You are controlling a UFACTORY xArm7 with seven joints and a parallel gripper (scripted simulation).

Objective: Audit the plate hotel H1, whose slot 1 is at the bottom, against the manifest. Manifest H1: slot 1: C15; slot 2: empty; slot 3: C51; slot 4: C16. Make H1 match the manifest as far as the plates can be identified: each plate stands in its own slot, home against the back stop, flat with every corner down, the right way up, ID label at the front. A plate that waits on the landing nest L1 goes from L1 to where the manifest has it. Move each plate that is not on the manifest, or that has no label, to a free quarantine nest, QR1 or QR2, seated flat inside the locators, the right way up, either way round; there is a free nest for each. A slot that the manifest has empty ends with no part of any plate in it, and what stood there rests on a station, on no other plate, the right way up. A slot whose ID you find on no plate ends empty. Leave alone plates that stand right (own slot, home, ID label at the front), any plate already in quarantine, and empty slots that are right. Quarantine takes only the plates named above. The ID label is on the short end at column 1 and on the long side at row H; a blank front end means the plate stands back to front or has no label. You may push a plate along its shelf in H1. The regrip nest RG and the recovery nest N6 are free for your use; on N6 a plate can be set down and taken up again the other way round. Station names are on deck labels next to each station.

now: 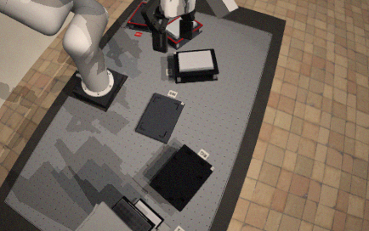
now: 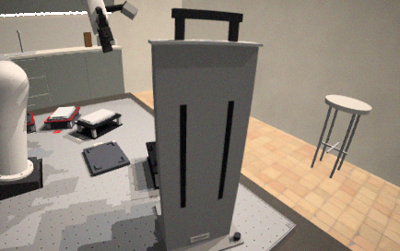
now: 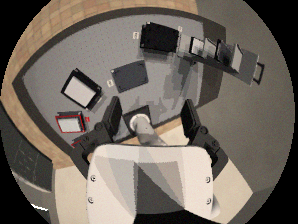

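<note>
The plate hotel (image 2: 203, 138) stands at the near end of the worktop (image 1: 238, 106), a tall grey cabinet with a black handle on top. The exterior view shows only its closed back with two dark vertical slits, so the slots and any labels cannot be read. From above, just its top edge and some dark shelves beside it show at the bottom of the frame.

Next outward lies a black nest (image 1: 182, 176), then a flat dark grey nest (image 1: 160, 117), both bare. Beyond them a raised black station carries a white-topped plate (image 1: 195, 60). At the far end a red-edged nest (image 2: 62, 115) holds another pale plate, and a second red-edged nest is mostly hidden by the arm.

The tool (image 1: 171, 36) hangs high above the red-edged nests, fingers spread wide with nothing between them. The arm's pedestal (image 1: 116, 82) stands well apart at the left edge.
</note>
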